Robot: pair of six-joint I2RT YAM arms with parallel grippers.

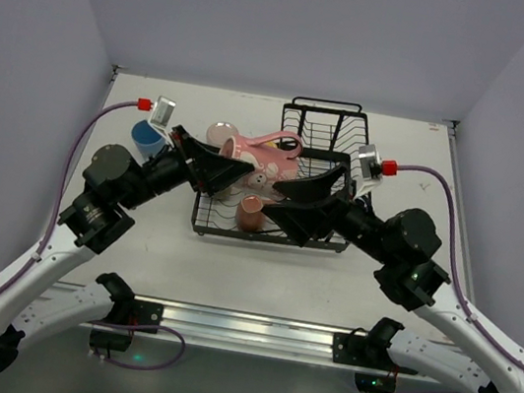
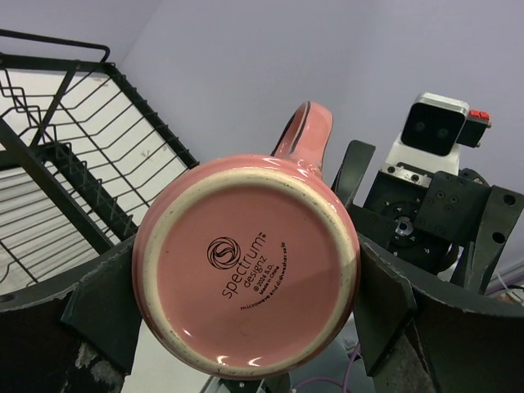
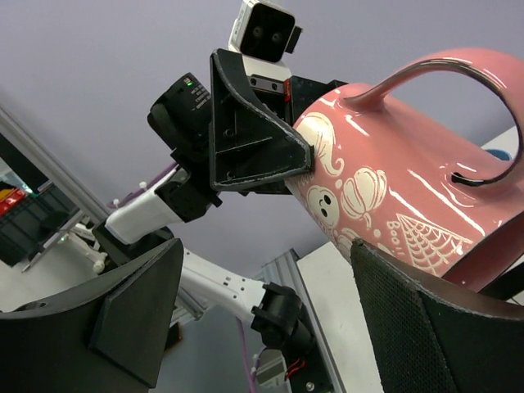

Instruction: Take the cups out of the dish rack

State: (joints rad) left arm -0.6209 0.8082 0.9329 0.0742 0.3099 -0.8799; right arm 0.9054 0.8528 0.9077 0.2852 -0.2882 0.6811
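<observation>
My left gripper point(image 1: 229, 173) is shut on a pink mug point(image 1: 266, 157) with white pumpkin and ghost drawings, held on its side above the black dish rack's tray point(image 1: 206, 224). The left wrist view shows the mug's base point(image 2: 246, 262) between both fingers. My right gripper point(image 1: 279, 199) is open and empty, just right of the mug. In the right wrist view the mug point(image 3: 393, 180) fills the upper right, close to my right finger point(image 3: 434, 327); I cannot tell whether they touch. A reddish mug point(image 1: 251, 213) lies in the tray. A blue cup point(image 1: 146, 138) is left of the rack, and a pale pink cup point(image 1: 220, 134) is at the rack's back left corner.
The rack's raised wire basket point(image 1: 323, 126) stands at the back, right of centre, and also shows in the left wrist view point(image 2: 74, 155). Both arms meet over the tray. White table point(image 1: 259, 276) lies in front of the rack.
</observation>
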